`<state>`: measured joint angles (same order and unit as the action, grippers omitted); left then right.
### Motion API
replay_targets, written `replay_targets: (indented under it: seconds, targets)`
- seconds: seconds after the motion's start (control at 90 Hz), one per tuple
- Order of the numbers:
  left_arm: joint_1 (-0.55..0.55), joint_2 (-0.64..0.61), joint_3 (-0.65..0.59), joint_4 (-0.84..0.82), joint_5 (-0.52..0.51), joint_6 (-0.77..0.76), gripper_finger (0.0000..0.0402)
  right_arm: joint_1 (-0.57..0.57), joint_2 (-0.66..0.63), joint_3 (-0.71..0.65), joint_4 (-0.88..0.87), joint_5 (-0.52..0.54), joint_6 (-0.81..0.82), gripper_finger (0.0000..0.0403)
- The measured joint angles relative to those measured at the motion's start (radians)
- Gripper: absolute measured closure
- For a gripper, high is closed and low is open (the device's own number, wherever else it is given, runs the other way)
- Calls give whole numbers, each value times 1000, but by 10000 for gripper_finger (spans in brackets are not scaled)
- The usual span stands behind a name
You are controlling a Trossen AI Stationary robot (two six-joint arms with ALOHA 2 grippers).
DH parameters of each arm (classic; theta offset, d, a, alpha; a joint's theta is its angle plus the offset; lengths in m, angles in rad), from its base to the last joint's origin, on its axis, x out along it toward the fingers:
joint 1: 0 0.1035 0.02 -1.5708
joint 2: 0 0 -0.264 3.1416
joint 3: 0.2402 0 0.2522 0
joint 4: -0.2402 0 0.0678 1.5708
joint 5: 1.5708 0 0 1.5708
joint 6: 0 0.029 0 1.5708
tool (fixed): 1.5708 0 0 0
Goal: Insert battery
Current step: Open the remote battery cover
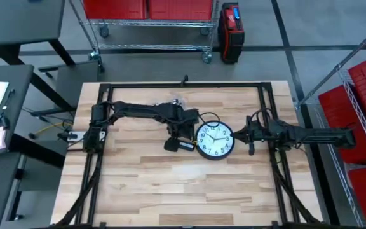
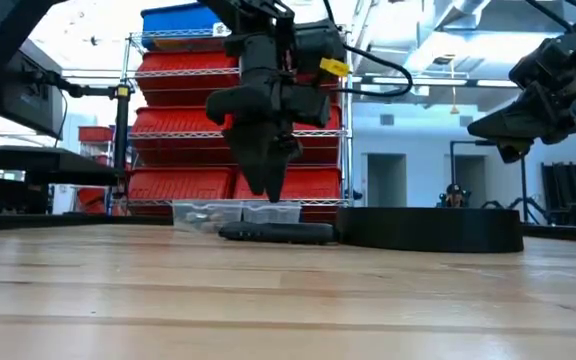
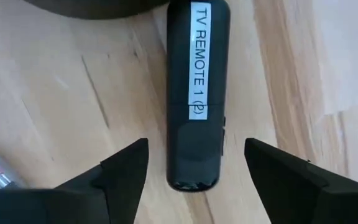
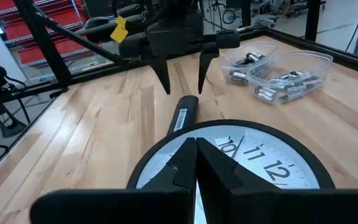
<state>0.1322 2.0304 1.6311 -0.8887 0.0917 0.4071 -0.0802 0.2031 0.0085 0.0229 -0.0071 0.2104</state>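
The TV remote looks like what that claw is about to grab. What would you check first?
1. Left gripper open: ok, fingers spread either side of the TV remote.
2. Gripper centred over the remote: ok in the left wrist view.
3. Fingers clear of the table: ok, tips hang above the wood in the low view.
4. Remote clear of the clock: not ok, its far end lies right at the clock's rim.
5. Right gripper out of the way: ok, shut, hovering over the clock.
6. Battery cover side: cannot tell.
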Motion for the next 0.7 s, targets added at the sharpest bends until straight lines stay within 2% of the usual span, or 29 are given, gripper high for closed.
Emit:
replay_targets:
  seconds: [0.2, 0.378, 0.7]
  targets:
    - [-23, 0, -90, 32, -8, -11, 152, 0, 0, 0, 0, 0, 0, 403]
    - [-40, 1, -194, 159, -96, -62, 152, 0, 0, 0, 0, 0, 0, 403]
    - [-43, -7, -265, 268, -94, -86, 158, 0, 0, 0, -1, 1, 0, 403]
